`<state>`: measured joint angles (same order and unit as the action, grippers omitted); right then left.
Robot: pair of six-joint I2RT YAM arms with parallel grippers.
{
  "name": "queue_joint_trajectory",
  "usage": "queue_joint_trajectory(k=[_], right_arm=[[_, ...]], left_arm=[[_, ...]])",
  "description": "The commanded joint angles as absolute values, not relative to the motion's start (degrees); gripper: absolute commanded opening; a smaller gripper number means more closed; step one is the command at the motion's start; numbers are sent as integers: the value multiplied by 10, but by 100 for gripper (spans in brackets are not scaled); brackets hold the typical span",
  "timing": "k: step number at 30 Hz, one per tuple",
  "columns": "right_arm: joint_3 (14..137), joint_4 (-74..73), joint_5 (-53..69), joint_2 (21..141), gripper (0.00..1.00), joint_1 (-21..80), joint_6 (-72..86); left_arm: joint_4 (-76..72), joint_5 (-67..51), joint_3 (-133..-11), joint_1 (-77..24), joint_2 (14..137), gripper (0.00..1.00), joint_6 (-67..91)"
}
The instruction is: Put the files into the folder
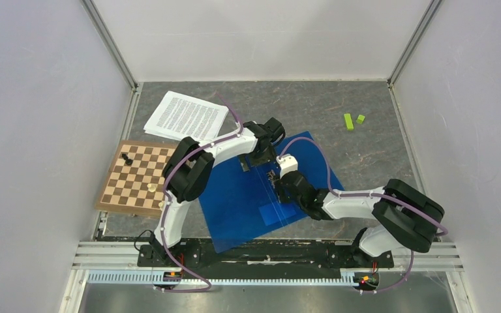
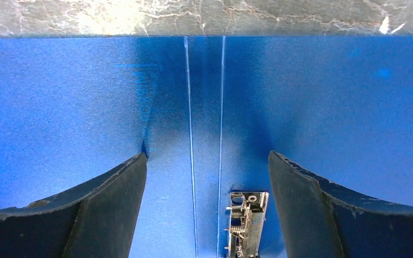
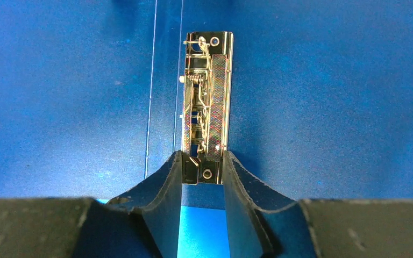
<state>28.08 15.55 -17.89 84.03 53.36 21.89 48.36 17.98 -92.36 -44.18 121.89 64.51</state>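
Note:
The blue folder lies open on the table in front of both arms, its inner side up. Its metal clip runs beside the spine creases. My right gripper is shut on the clip's near end, one finger pressed against each long side. My left gripper hangs open over the folder's far part, with the clip's other end between its fingers and touching neither. The files, a stack of printed white sheets, lie at the back left, off the folder.
A wooden chessboard with a few pieces lies to the left of the folder, beside the left arm. Two small green blocks sit at the back right. White walls close the table on three sides.

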Motion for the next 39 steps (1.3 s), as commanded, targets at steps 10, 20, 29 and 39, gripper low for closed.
queue_joint_trajectory(k=[10, 20, 29, 39], right_arm=[[242, 168, -149, 736, 45, 534, 220], [299, 105, -97, 763, 37, 484, 253], [300, 105, -58, 780, 30, 480, 261], [292, 107, -57, 793, 25, 480, 271]], left_arm=[[536, 218, -928, -443, 1295, 89, 717], [529, 212, -923, -442, 1307, 89, 691], [515, 199, -906, -442, 1310, 89, 677], [515, 199, -906, -442, 1312, 89, 668]])
